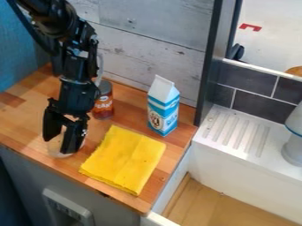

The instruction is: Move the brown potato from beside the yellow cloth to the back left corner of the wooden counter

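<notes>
The gripper (58,144) hangs low over the left part of the wooden counter, its fingers apart. A pale, see-through cup-like object (56,151) is at its fingertips, partly hidden by them; whether they touch it I cannot tell. To the right of the gripper lies a flat yellow cloth (125,159). An orange-brown can with a dark lid (103,103) stands behind the gripper, close to the wall. Farther right, behind the cloth, a blue and white carton (163,108) stands upright.
The wooden counter (24,112) ends along a front edge and a right edge. Beyond it on the right are a white sink unit with a ridged drainboard (235,132) and a white and blue object (295,141). A dark vertical post (209,62) rises behind the counter's right corner.
</notes>
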`<state>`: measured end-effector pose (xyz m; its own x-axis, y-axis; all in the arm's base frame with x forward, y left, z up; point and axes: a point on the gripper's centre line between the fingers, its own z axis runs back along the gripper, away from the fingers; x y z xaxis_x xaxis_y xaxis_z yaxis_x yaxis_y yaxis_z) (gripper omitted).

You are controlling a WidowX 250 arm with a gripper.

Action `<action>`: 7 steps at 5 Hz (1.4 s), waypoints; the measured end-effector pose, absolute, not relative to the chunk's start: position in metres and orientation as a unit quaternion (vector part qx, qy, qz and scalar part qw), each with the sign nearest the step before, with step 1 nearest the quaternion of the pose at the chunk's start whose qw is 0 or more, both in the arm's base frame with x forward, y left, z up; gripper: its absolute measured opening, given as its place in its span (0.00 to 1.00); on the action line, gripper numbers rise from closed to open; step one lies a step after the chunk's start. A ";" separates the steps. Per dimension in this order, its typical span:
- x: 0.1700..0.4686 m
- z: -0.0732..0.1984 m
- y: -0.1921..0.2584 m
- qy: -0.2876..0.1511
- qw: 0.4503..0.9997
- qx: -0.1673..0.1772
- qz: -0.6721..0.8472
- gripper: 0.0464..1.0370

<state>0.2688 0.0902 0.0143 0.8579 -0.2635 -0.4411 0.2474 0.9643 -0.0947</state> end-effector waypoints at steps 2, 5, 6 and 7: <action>0.269 0.033 0.084 0.195 0.973 -0.024 -0.120 0.61; 0.282 0.085 0.098 0.122 0.990 0.018 -0.075 0.60; 0.302 0.108 0.132 0.075 0.996 0.039 -0.021 0.60; 0.315 0.099 0.158 0.099 0.994 0.050 0.018 0.60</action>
